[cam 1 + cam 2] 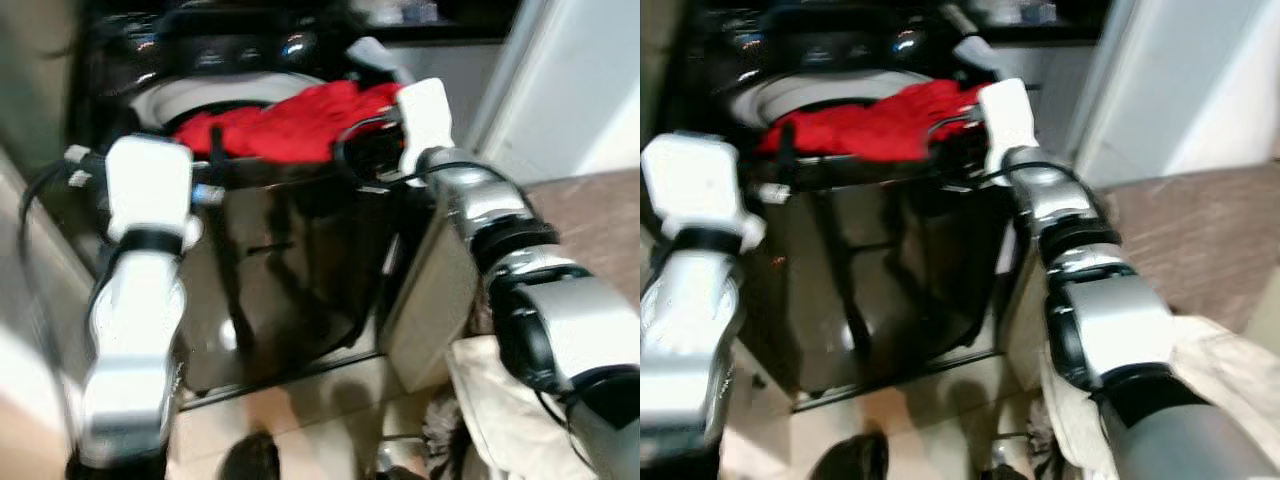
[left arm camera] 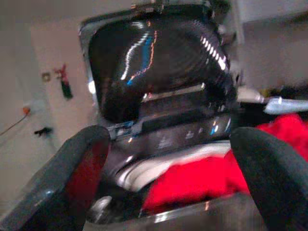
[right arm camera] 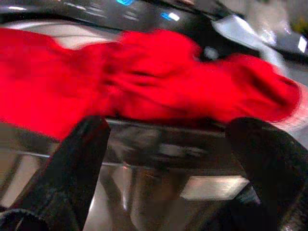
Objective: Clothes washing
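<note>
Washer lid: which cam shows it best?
Left wrist view: the raised glossy black washer lid stands whole between the open left gripper fingers, above the red garment. The eye views cut it off at the top edge; the right wrist view looks at garment and front rim.

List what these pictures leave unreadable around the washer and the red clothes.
- Drum: both eye views, covered by the red clothes, so how full it is stays unknown.
- Panel: left wrist view, lights blurred, settings unreadable.
- Number of garments: right wrist view, motion blur merges the red folds.
- Pale bag: left eye view, cut by the bottom edge and the right arm; contents unknown.
</note>
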`<state>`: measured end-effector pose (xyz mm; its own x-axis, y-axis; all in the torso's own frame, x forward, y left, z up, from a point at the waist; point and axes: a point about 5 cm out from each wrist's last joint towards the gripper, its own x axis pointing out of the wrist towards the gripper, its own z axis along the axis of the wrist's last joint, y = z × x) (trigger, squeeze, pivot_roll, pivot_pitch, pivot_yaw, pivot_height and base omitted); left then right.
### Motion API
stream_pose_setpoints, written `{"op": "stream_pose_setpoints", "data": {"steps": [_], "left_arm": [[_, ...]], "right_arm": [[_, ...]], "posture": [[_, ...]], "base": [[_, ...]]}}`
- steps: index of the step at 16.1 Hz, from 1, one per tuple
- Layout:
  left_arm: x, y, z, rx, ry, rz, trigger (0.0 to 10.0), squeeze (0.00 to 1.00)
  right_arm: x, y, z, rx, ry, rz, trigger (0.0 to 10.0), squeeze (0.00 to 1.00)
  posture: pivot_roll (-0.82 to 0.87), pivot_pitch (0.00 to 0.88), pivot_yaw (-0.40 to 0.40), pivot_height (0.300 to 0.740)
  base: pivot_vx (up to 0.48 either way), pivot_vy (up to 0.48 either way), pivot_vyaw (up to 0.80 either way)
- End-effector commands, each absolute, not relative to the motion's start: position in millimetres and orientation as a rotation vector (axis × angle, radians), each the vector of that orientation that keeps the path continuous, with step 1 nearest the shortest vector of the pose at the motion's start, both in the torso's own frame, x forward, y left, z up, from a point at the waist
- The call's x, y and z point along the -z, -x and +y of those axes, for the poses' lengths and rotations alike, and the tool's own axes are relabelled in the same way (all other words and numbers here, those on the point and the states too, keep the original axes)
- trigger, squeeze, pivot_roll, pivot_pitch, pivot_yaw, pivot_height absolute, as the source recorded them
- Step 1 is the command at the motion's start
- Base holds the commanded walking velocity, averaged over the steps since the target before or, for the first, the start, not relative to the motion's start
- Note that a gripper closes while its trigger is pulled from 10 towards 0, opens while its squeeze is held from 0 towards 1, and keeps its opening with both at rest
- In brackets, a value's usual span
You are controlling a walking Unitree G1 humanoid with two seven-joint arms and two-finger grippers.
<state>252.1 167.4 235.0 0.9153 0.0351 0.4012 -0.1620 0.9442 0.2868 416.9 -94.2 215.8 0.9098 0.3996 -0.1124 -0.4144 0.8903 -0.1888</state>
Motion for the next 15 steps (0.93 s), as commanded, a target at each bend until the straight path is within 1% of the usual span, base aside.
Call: {"op": "stream_pose_setpoints", "data": {"steps": [1,3,4,5,6,7,8,9,10,11,12,15], "left_arm": [[-241,-251,168,-0.103,-0.343,-0.413,10.0,0.00],[-239,-253,170,-0.121,-0.372,-0.398,10.0,0.00],[-237,-254,170,-0.126,-0.370,-0.395,10.0,0.00],[-234,-257,167,-0.132,-0.365,-0.390,10.0,0.00],[-232,-259,166,-0.134,-0.366,-0.386,10.0,0.00],[-223,-269,159,-0.115,-0.337,-0.354,10.0,0.00],[-220,-272,157,-0.107,-0.326,-0.342,10.0,0.00],[-214,-277,151,-0.087,-0.317,-0.316,10.0,0.00],[-210,-283,146,-0.072,-0.318,-0.293,10.0,0.00],[-206,-287,143,-0.060,-0.320,-0.279,10.0,0.00],[-205,-290,140,-0.051,-0.319,-0.277,10.0,0.00],[-203,-295,136,-0.050,-0.342,-0.280,10.0,0.00]], "right_arm": [[-229,-419,-95,-0.407,0.237,0.022,10.0,0.00],[-247,-421,-93,-0.352,0.216,-0.090,10.0,0.00],[-258,-421,-93,-0.312,0.159,-0.164,10.0,0.00],[-270,-418,-93,-0.260,0.072,-0.285,10.0,0.00],[-272,-416,-92,-0.247,0.046,-0.330,10.0,0.00],[-253,-403,-86,-0.283,-0.020,-0.374,10.0,0.00],[-246,-399,-85,-0.297,-0.031,-0.378,10.0,0.00],[-226,-393,-92,-0.301,0.046,-0.351,10.0,0.00],[-212,-395,-108,-0.269,0.029,-0.283,10.0,0.00],[-209,-396,-119,-0.237,0.017,-0.268,10.0,0.00],[-206,-396,-124,-0.224,0.025,-0.264,10.0,0.00],[-201,-388,-123,-0.241,0.057,-0.267,10.0,0.00]], "posture": [[0.23,0.094,-0.037,0.740],[0.24,0.092,-0.056,0.740],[0.22,0.077,-0.070,0.740],[0.20,0.068,-0.076,0.740],[0.20,0.068,-0.076,0.740],[0.12,0.031,-0.063,0.740],[0.12,0.031,-0.063,0.740],[0.08,0.022,-0.055,0.740],[0.04,0.014,-0.039,0.740],[0.02,0.012,-0.031,0.740],[0.01,0.011,-0.027,0.740],[0.01,0.010,-0.022,0.740]], "base": [[0.000,0.000,0.00],[0.000,0.000,0.00],[0.000,0.000,0.00],[0.000,0.000,0.00],[0.000,0.000,0.00],[0.000,0.000,0.00],[0.000,0.000,0.00],[0.000,0.000,0.64],[0.000,0.000,0.63],[0.000,0.000,0.63],[0.000,0.000,0.63],[0.000,0.000,0.59]]}}
